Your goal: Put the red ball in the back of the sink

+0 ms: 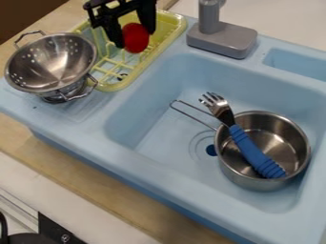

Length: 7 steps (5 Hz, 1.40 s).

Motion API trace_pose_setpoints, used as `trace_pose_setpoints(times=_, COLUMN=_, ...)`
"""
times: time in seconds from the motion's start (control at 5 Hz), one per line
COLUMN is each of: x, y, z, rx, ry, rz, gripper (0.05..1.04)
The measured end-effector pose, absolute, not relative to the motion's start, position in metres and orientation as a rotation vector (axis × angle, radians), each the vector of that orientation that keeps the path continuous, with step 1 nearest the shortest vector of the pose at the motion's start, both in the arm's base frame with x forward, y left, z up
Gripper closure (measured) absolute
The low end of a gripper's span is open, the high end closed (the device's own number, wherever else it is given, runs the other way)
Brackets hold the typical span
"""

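Red and rounded, the ball point(136, 41) sits between the two black fingers of the gripper point(135, 38), which are parted about as far as the ball is wide and press on it from either side. Gripper and ball are at the top of the view, over the yellow-green dish rack point(167, 45), outside the sink basin point(153, 128); whether the ball also touches the rack cannot be told.

The toy sink is light blue plastic, with a gray faucet point(223, 39) on its back ledge and a small rectangular recess point(296, 63) to the right of that. In the basin, a stainless-steel saucepan point(255, 183) stands near the right side, its wire handle pointing toward the upper left. A toy fork point(249, 147) with a ridged blue handle leans in the pan, the handle's end inside and the metal tines out past the rim. Beside the pan is a dark round drain hole point(211, 150).

Left of the rack, a perforated metal colander point(54, 59) with two looped handles sits tilted on the sink's ledge. Wood-toned counter point(121, 202) borders the sink, with a white surface point(70, 190) in front and a black object point(54, 231) at the lower left.
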State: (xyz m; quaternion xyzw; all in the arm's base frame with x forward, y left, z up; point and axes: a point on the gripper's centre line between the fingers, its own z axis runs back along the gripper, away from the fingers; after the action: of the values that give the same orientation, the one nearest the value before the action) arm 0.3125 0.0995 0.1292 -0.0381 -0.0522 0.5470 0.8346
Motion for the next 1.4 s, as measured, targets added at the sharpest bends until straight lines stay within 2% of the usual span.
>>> trace_pose_setpoints(times=0.2, x=0.321, y=0.095, z=0.142, rx=-0.1, ry=-0.137, rz=1.135, gripper=0.345)
trace_pose_setpoints(times=0.4, x=0.321, y=0.09, z=0.159, rx=-0.079, ry=-0.144, rz=1.137, gripper=0.345)
trace_pose_setpoints(times=0.8, x=0.304, y=0.073, z=0.186, rx=-0.051, ry=-0.15, rz=1.101, gripper=0.345)
trace_pose_setpoints(times=1.0, x=0.293, y=0.062, z=0.191, rx=-0.092, ry=-0.157, rz=1.051, gripper=0.345)
trace_pose_setpoints(times=1.4, x=0.286, y=0.022, z=0.175, rx=-0.113, ry=-0.141, rz=0.885, gripper=0.345)
